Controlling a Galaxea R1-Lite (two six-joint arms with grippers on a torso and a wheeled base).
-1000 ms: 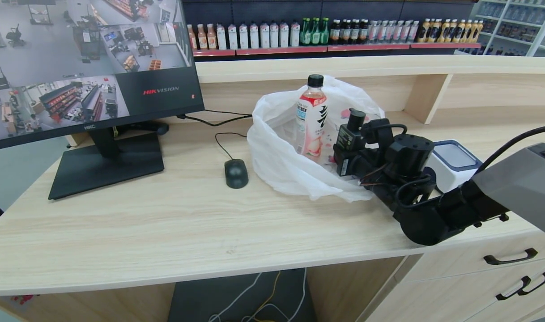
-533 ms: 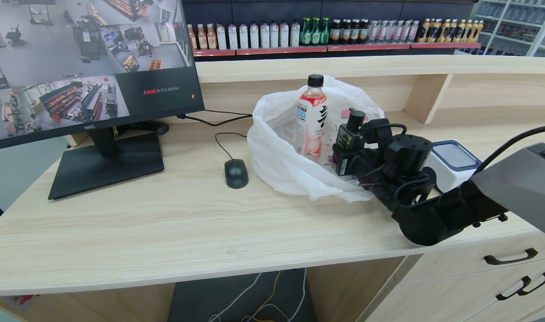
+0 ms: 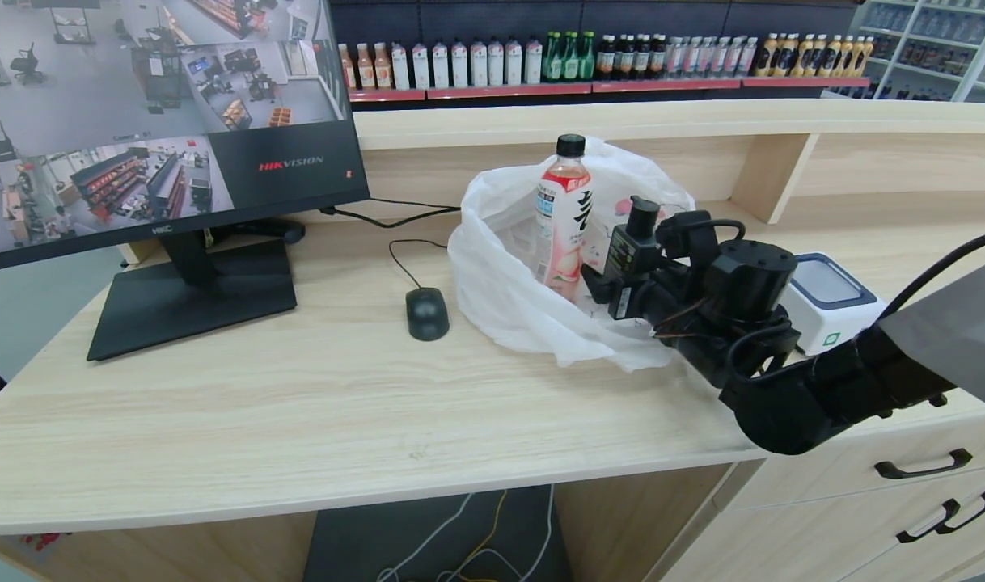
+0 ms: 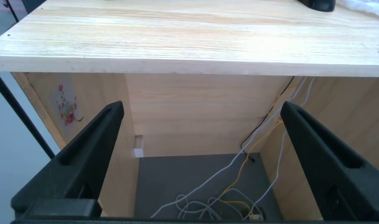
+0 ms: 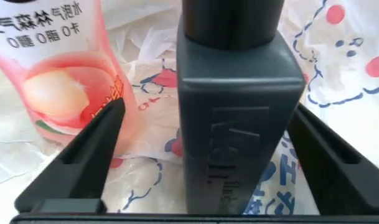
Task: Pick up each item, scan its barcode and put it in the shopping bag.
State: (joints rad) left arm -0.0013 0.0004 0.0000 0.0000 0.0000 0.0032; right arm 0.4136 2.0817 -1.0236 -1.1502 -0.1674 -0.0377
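A white shopping bag (image 3: 509, 307) stands open on the counter with a pink drink bottle (image 3: 564, 218) upright inside it. A dark square bottle (image 3: 632, 246) with a round cap stands at the bag's right side, between the fingers of my right gripper (image 3: 622, 293). In the right wrist view the dark bottle (image 5: 239, 112) sits between the spread fingers (image 5: 93, 149), with a gap on the pink bottle's (image 5: 58, 81) side, so this gripper is open. My left gripper (image 4: 201, 162) hangs open and empty below the counter's front edge (image 4: 177, 62).
A white barcode scanner (image 3: 828, 303) with a blue-rimmed top sits right of the bag, behind my right arm. A mouse (image 3: 427, 313) and a monitor (image 3: 161, 121) on its stand occupy the counter's left. Drawers (image 3: 921, 467) lie below right. Cables (image 4: 239, 186) hang under the counter.
My right gripper's fingers have spread away from the dark bottle, and the right arm has shifted slightly to the right. The bottle stays in place at the bag.
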